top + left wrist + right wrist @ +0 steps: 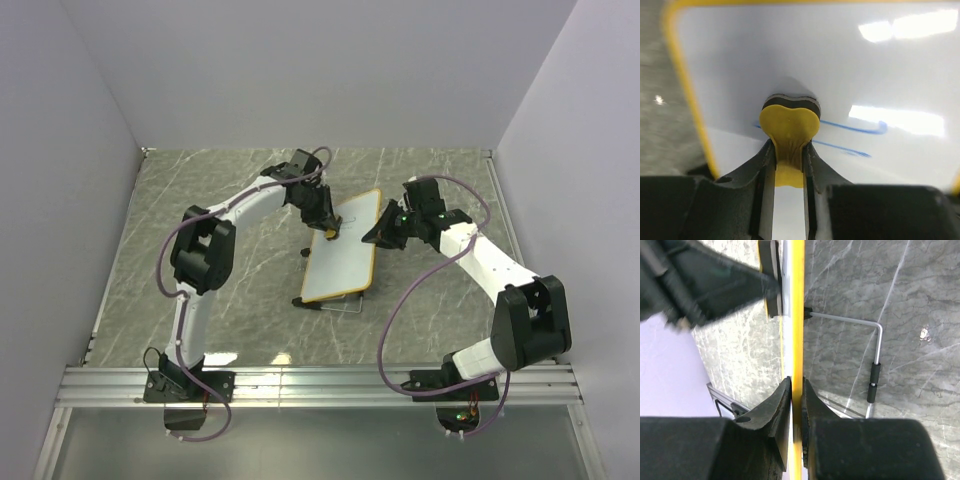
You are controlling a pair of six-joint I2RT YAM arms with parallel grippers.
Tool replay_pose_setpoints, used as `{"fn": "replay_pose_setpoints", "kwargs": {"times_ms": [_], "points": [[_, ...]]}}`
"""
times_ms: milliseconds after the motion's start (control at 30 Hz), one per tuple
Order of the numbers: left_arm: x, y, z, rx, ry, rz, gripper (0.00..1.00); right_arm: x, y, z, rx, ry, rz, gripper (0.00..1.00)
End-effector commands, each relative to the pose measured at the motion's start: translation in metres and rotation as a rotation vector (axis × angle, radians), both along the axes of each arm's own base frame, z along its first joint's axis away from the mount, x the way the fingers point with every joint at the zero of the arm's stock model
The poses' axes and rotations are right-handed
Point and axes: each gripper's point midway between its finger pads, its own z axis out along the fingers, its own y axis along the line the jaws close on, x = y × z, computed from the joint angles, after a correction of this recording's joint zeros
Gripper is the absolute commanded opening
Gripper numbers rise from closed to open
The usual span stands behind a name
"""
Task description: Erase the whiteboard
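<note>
Okay, biggest first: the marble-patterned table (200,200) carried the whiteboard (345,265) about mid-table, between the two arms. It was propped at a tilt on a wire stand (875,350). Its long axis ran away from the bases, with the far end leaning a bit to the right.

The right gripper (378,232) came in from the board's right side. In the right wrist view its jaws were clamped on the yellow frame edge (798,315), which I read as bracing the board.

The left gripper (326,228) sat over the far-left part of the board and was the one doing the work. It was clenched on the waist of a yellow bone-shaped eraser (789,125), whose dark pad pressed flat on the white face.

The relation that mattered was in the left wrist view. Two thin blue strokes (855,129) ran off to the right of the eraser. One started just left of the pad and passed behind it. The frame's left side (687,100) was close on the other flank.

My call was that the next wipe wanted to go rightward along those strokes, away from that frame side. The left arm was the nearer one and already touching the board. From overhead I could only faintly make out the strokes.
</note>
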Motion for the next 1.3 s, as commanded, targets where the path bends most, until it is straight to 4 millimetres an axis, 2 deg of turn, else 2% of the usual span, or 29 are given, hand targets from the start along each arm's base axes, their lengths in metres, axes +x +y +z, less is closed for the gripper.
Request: {"fn": "replay_pose_setpoints", "kwargs": {"times_ms": [0,67,167,300,400,567,800,900,1067,1267], "points": [[-0.004,0.018,-0.067,0.132,0.063,0.002,0.00,-0.029,0.026,-0.008,-0.006,0.043,0.143,0.00],[-0.001,0.022,-0.078,0.139,0.077,0.005,0.00,-0.029,0.027,-0.007,-0.008,0.042,0.147,0.00],[0.004,0.021,-0.081,0.141,0.073,0.001,0.00,-0.029,0.029,-0.008,-0.013,0.042,0.157,0.00],[0.016,0.011,-0.059,0.108,0.006,-0.013,0.00,-0.028,0.033,-0.006,-0.027,0.035,0.175,0.00],[0.024,0.013,-0.051,0.126,-0.031,-0.004,0.00,-0.028,0.036,-0.006,-0.035,0.028,0.189,0.00],[0.036,0.022,-0.069,0.168,-0.007,0.015,0.00,-0.030,0.040,-0.002,-0.048,0.005,0.223,0.00],[0.039,0.017,-0.065,0.117,-0.010,0.006,0.00,-0.034,0.044,-0.001,-0.049,-0.004,0.253,0.00],[0.037,0.006,-0.046,0.039,-0.027,-0.019,0.00,-0.034,0.045,-0.001,-0.047,-0.005,0.259,0.00],[0.040,-0.017,0.003,-0.066,-0.080,-0.049,0.00,-0.034,0.050,-0.002,-0.044,-0.006,0.273,0.00],[0.023,-0.053,0.039,-0.156,-0.087,-0.102,0.00,-0.032,0.057,-0.002,-0.032,-0.011,0.286,0.00]]}}
